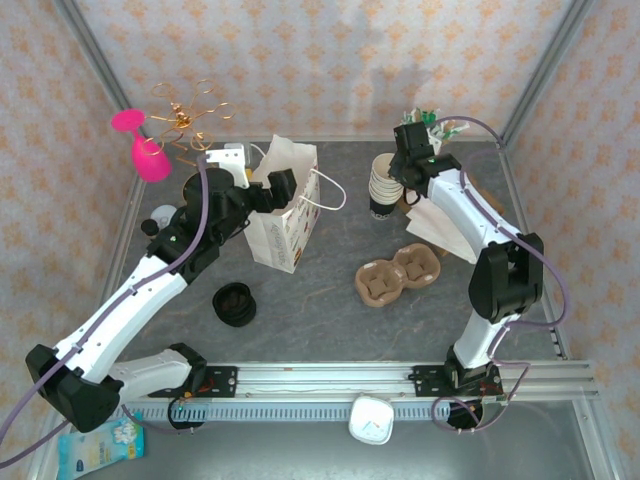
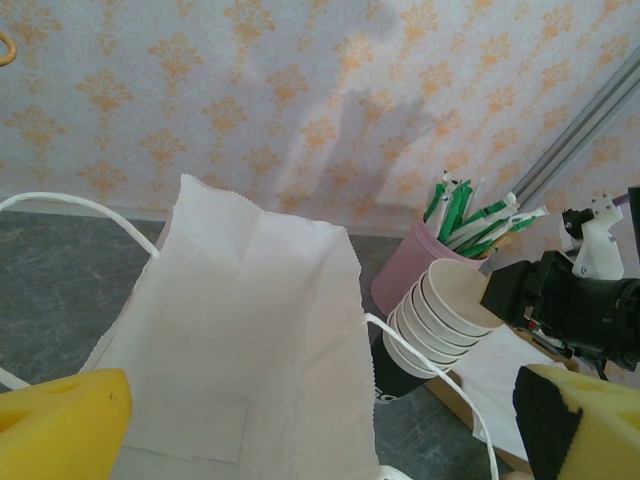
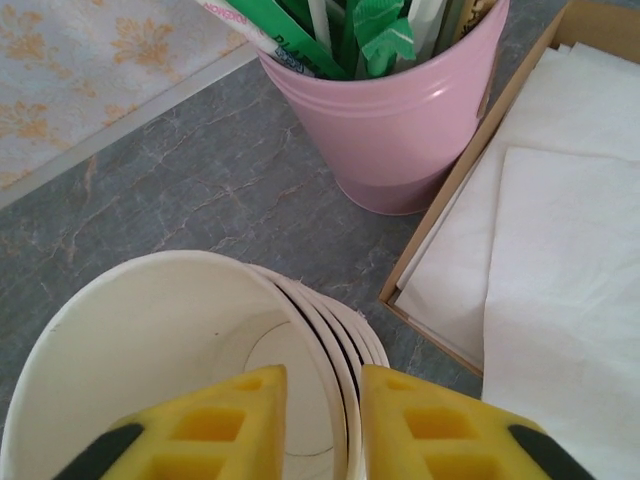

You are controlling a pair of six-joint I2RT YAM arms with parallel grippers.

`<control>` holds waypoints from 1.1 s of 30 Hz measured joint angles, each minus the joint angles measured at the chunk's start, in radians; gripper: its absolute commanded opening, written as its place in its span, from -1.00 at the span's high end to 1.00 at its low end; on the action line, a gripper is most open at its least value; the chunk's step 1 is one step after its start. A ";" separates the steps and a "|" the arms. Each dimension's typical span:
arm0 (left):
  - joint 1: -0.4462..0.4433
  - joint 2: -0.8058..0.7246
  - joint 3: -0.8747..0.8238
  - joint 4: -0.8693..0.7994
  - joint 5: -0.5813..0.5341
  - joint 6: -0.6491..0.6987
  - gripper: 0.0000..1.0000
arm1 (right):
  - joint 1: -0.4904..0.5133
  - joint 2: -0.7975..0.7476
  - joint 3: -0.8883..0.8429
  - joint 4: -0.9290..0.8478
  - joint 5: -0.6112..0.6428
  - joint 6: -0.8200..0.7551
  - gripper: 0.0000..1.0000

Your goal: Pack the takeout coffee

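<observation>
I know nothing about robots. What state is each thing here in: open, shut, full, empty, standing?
paper bag: upright, mouth open.
cup stack: nested, lidless, upright.
cup carrier: pockets empty.
pink bucket: upright, holding wrapped straws.
left end effector: wide open at the bag's mouth.
right end effector: straddling the cup stack's rim; grip unclear.

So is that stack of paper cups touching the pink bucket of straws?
Apart. The right wrist view shows a strip of bare grey table between the stack of cups and the pink bucket.
</observation>
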 measured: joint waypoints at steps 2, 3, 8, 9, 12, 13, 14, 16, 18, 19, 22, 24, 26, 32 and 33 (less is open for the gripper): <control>0.000 0.003 0.000 0.000 0.000 0.005 -0.98 | 0.000 0.003 0.009 -0.010 0.002 -0.001 0.65; 0.000 0.004 0.000 0.000 0.000 0.006 -0.98 | 0.000 0.003 0.013 -0.012 0.003 -0.002 0.68; 0.000 0.005 0.002 0.000 0.001 0.006 -0.98 | 0.000 0.003 0.029 -0.021 0.013 -0.005 0.78; 0.000 0.005 0.002 0.000 0.001 0.006 -0.98 | 0.000 0.003 0.030 -0.021 0.013 -0.006 0.79; 0.000 0.005 0.002 0.000 0.001 0.006 -0.98 | 0.000 0.003 0.031 -0.022 0.013 -0.006 0.82; 0.000 0.005 0.002 0.000 0.002 0.007 -0.98 | 0.000 0.003 0.031 -0.022 0.014 -0.005 0.85; 0.000 0.005 0.002 0.000 0.002 0.007 -0.98 | 0.000 0.003 0.031 -0.023 0.014 -0.006 0.88; 0.000 0.005 0.002 0.000 0.002 0.007 -0.98 | 0.000 0.003 0.033 -0.027 0.014 -0.005 0.93; 0.000 0.005 0.006 -0.003 0.002 0.007 -0.98 | 0.000 0.003 0.037 -0.029 0.013 -0.003 0.95; 0.000 0.006 0.011 -0.006 0.002 0.007 -0.98 | 0.000 0.003 0.040 -0.030 0.012 -0.001 0.95; 0.000 0.006 0.018 -0.007 0.002 0.008 -0.98 | 0.000 0.003 0.053 -0.036 0.010 0.000 0.96; 0.000 0.006 0.021 -0.008 0.002 0.011 -0.98 | 0.000 0.003 0.059 -0.036 0.010 0.004 0.96; 0.000 0.006 0.025 -0.009 0.002 0.014 -0.98 | 0.000 -0.001 0.059 -0.036 0.010 0.009 0.97; 0.000 0.012 0.048 -0.023 0.002 0.014 -0.98 | 0.000 -0.027 0.077 -0.050 0.011 0.010 0.98; 0.000 0.013 0.054 -0.024 0.003 0.014 -0.98 | 0.000 -0.036 0.084 -0.051 0.011 0.009 0.98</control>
